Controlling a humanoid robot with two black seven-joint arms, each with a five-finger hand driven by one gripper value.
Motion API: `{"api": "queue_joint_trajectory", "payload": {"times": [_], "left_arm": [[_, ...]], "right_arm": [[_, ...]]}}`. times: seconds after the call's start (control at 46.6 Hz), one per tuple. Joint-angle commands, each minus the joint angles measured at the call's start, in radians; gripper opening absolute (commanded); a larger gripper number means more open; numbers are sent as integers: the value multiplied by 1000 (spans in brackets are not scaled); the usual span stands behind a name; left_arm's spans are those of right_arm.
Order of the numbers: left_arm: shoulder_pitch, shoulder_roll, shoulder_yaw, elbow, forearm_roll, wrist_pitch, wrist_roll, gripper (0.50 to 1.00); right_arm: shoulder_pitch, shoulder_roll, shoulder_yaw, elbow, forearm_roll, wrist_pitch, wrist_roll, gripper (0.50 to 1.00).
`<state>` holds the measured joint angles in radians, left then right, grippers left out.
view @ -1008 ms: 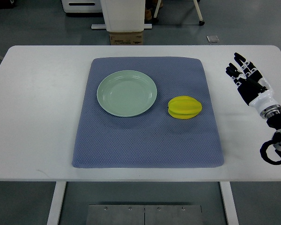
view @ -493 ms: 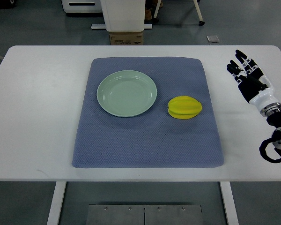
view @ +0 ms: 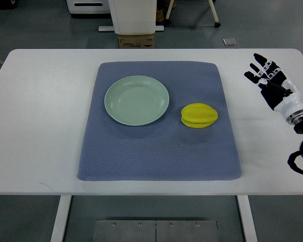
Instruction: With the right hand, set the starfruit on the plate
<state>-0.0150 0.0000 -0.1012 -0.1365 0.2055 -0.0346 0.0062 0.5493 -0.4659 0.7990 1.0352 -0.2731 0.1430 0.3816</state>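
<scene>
Drifting toward the right edge of the frame over the last second, the right hand (view: 270,80) now hangs above bare worktop (view: 45,116) at the upper right, a little farther from the fruit than before; nothing else in the scene has shifted. Its black fingers (view: 258,59) are spread and empty, pointing toward the upper left, with the white wrist and cabling trailing off the right edge. No left hand shows.

Well apart from those fingers, to their left and somewhat lower in the frame, the yellow starfruit (view: 199,115) lies on the blue mat (view: 159,156), right of centre. Its long axis runs roughly left to right across the picture, ridges showing on top. Just left of the fruit and slightly higher, but not touching it, sits the pale green plate (view: 137,100), bare, on the mat's upper left part.

By this view the reach has not begun: the hand would need to travel left and down the frame to the fruit, then carry it a short way on to the plate.
</scene>
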Motion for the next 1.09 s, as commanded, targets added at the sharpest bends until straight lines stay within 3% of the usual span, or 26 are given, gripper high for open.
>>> {"api": "queue_joint_trajectory", "payload": {"times": [0.0,0.536,0.858,1.073], "left_arm": [[0,0,0,0,0,1,0,1000],[0,0,0,0,0,-1,0,1000],[0,0,0,0,0,-1,0,1000],[0,0,0,0,0,1,0,1000]], "right_arm": [[1,-16,0,20,-50,0,5,1000],[138,-63,-58,43,-394,-14,-21,1000],[303,-73,-313,45,-502,-97,-23,1000],[377,-80,-477,43,-549,-111,-16,1000]]}}
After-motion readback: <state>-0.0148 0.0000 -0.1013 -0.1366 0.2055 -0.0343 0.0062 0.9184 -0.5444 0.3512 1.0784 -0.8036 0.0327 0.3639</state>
